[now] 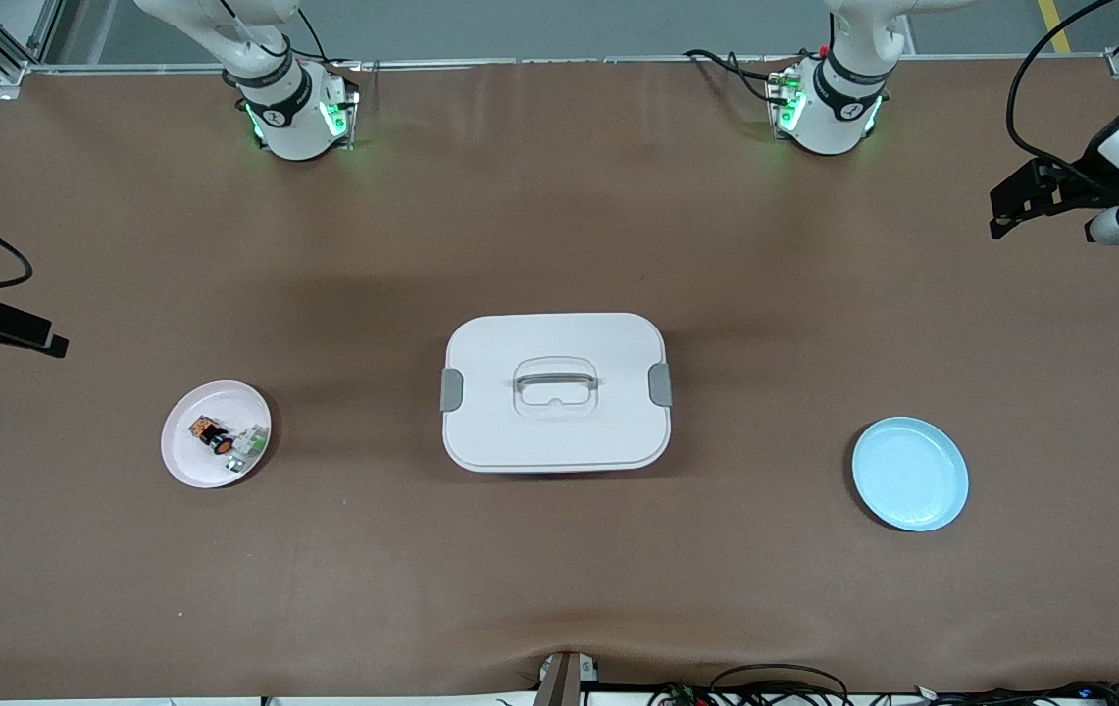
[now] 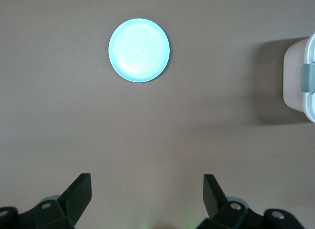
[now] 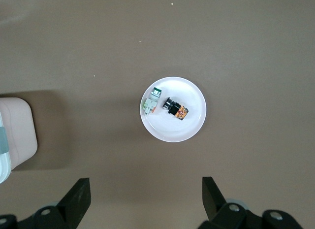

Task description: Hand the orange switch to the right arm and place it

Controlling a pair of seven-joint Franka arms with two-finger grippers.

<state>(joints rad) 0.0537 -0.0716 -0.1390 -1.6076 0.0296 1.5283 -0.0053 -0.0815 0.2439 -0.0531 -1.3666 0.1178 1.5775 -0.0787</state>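
A brown table surface [image 1: 559, 588] spans the workspace, with both arm bases along its top edge. Toward the right arm's end, the right gripper [image 3: 145, 202] hangs high over the table, jaws wide open and empty. Below it, a round pink plate [image 1: 188, 466] carries the orange switch [image 1: 212, 434], a stubby black part with orange end, beside a small whitish-grey part with a green spot [image 1: 245, 446]. At centre sits a white rectangular lidded box with grey latches [image 1: 555, 392]. Toward the left arm's end lies a round light-blue plate [image 1: 909, 474]. The left gripper [image 2: 147, 199] hangs above the table near it, jaws wide open and empty.
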